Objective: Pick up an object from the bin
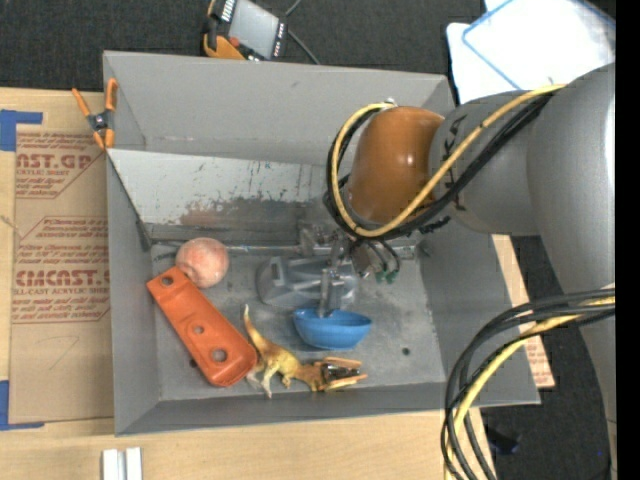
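Observation:
My gripper (335, 293) hangs low in the middle of the bin, below the orange wrist cover. Its fingers point down onto the rim of a small blue bowl (332, 328), and one finger seems to be inside the bowl's edge. Just in front of the bowl lies a yellow-brown toy dinosaur (272, 360) near the front wall.
A long orange plastic bar with holes (199, 327) lies diagonally at the front left. A pinkish ball (204, 261) rests behind it by the left wall. The arm and its cables cover the bin's right rear.

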You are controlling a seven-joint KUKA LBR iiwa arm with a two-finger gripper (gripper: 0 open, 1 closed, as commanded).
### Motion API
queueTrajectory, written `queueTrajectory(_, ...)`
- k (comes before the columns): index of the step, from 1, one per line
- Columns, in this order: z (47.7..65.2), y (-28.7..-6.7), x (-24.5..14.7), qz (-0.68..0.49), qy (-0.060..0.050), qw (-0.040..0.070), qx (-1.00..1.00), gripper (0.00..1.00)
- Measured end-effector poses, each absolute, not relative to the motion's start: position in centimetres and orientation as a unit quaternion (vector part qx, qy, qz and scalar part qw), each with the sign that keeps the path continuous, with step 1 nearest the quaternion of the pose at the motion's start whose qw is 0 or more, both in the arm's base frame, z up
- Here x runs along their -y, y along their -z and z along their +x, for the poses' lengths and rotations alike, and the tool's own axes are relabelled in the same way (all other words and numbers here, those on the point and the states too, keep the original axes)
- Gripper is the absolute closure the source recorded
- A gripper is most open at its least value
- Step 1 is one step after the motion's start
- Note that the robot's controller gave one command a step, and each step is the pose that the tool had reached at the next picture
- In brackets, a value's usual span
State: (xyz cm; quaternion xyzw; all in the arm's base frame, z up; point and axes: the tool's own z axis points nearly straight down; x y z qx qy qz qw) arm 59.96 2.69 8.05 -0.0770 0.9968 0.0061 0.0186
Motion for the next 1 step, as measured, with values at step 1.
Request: queueTrajectory(1, 59.89, -11.96, -2.74, -0.077, -0.006, 0.018, -0.997, 1.0)
